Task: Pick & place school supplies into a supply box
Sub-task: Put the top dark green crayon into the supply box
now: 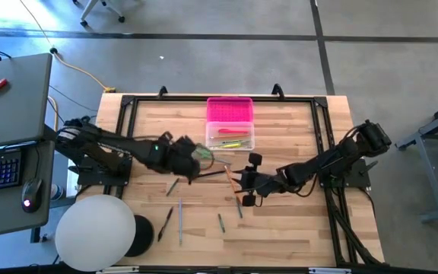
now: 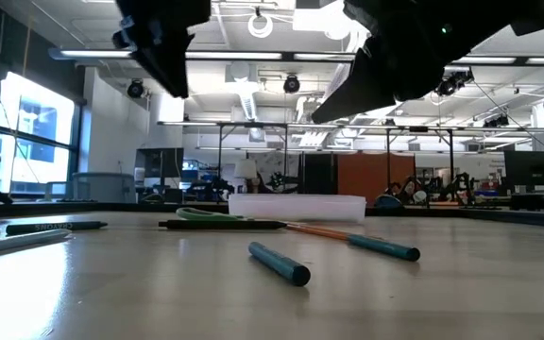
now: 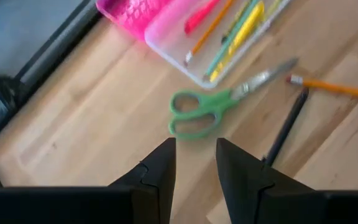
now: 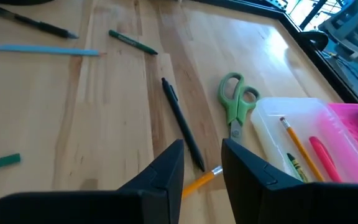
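While the left claw point(image 3: 194, 163) hangs slightly open and empty, the scissors point(image 3: 219, 107) look light, stiff, probably best pinched at the handles

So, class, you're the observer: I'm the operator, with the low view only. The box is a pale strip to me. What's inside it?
Observer: The supply box lies open; its clear base holds several pens and pencils.
Operator: Where are the scissors?
Observer: The green scissors lie on the table beside the box, blades pointing past it.
Operator: Either gripper holding anything?
Observer: No. The left gripper is open near the scissors, the right gripper open by a black pen.
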You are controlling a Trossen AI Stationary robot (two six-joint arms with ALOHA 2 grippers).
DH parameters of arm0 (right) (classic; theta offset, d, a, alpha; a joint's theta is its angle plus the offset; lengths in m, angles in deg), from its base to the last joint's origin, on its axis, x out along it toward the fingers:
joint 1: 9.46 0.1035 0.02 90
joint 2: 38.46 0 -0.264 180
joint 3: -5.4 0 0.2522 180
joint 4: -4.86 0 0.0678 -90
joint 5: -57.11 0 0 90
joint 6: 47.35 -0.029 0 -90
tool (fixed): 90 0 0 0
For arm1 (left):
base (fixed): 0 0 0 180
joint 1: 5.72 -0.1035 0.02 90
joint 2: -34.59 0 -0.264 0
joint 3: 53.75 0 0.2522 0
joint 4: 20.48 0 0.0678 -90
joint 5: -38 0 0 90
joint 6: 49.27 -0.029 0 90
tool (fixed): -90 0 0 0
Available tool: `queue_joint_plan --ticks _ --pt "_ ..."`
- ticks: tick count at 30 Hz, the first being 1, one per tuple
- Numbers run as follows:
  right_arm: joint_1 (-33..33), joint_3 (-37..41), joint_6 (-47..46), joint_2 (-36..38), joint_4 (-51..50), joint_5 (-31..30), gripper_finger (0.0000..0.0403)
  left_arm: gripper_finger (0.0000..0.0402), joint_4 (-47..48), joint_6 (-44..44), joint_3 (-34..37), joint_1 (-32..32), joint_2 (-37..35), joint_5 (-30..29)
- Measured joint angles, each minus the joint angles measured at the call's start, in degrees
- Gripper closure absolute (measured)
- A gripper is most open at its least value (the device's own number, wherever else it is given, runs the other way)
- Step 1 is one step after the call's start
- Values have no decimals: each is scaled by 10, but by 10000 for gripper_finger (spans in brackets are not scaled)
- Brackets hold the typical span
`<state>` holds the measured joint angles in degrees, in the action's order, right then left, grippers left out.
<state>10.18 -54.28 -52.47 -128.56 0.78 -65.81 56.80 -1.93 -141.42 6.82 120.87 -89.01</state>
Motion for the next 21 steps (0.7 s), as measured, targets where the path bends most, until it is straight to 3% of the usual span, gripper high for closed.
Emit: queue_joint_plan --ticks 8,15,18,21 --pt "0 0 1 0 -4 -17 316 254 -15 45 35 31 0 -55" --pt "0 0 1 0 -4 -12 316 254 -58 116 126 59 -13 -66" --pt "0 0 2 0 -3 -12 316 254 -120 127 173 63 -35 -68" --pt "0 0 6 0 2 -12 316 254 -217 78 217 63 -61 -52"
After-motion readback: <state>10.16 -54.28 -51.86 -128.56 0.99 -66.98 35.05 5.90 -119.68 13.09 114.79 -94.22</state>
